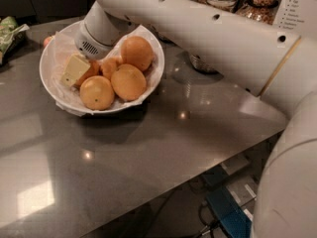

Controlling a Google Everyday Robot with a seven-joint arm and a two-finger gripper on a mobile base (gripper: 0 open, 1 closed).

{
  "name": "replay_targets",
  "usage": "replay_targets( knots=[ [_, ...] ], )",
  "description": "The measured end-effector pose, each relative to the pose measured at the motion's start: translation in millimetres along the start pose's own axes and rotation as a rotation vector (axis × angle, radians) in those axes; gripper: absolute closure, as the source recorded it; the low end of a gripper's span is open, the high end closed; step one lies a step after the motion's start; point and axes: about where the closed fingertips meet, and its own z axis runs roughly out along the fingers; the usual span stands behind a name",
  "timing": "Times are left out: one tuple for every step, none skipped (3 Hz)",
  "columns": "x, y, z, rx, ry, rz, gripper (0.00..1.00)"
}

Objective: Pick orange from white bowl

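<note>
Inside white bowl [54, 53] on tabletop [148, 148], end effector [79, 72] seen touching orange [93, 68], L side, w/ other oranges [129, 82] adjacent; apart/together cannot be told.

The grey table [148, 152] bears the white bowl [53, 89], hand [78, 71] inside it.

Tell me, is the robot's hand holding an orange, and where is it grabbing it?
It cannot be told. The gripper is down in the white bowl, right against the side of one orange, but any real hold is hidden.
</note>
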Motion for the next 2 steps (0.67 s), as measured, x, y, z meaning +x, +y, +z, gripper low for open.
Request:
replay_targets(
  knots=[
    [-0.6,6.8,7.4,-0.014,0.008,0.001,0.22],
    [4.8,11.2,13.6,-0.022,0.022,0.013,0.36]
  ],
)
